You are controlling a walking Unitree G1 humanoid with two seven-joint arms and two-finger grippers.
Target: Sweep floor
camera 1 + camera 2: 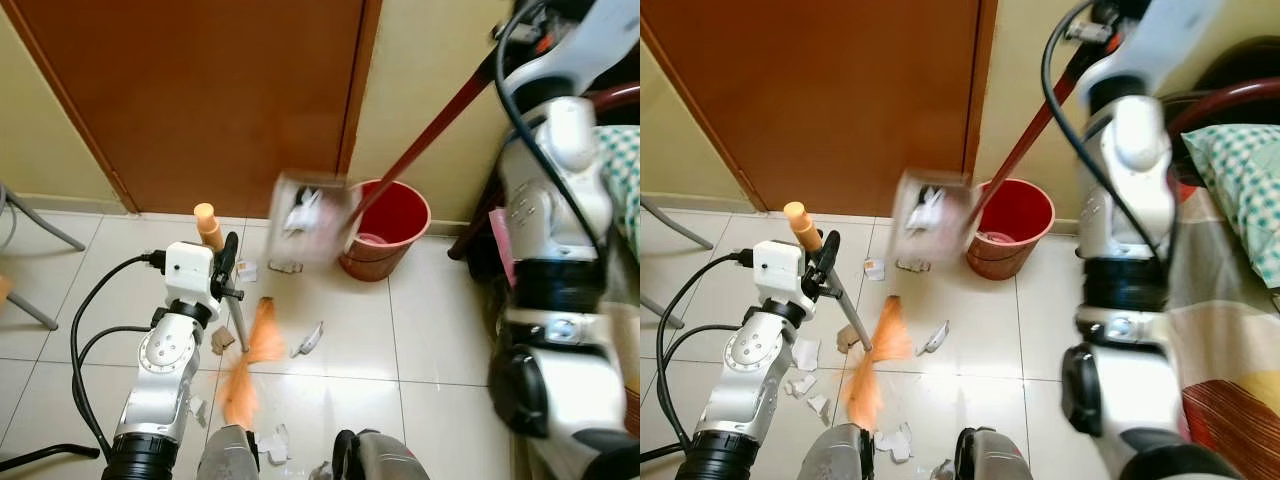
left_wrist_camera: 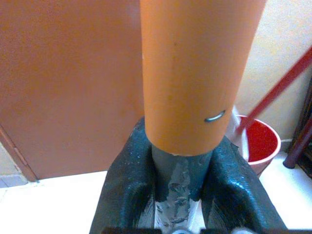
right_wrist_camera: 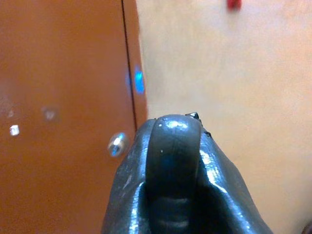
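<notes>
Above the red bin (image 1: 385,230), right gripper (image 3: 174,161) clamps the loaded dustpan (image 1: 312,217), left gripper (image 2: 181,180) clamps the broom (image 1: 228,300); dumping step, next tip into bin.

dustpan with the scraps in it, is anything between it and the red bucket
Nothing visible stands between them. The clear plastic dustpan, lifted on its long dark-red handle, hangs blurred in the air just beside the round red plastic bucket, on its door side. White tile floor with a few scraps lies below.
</notes>
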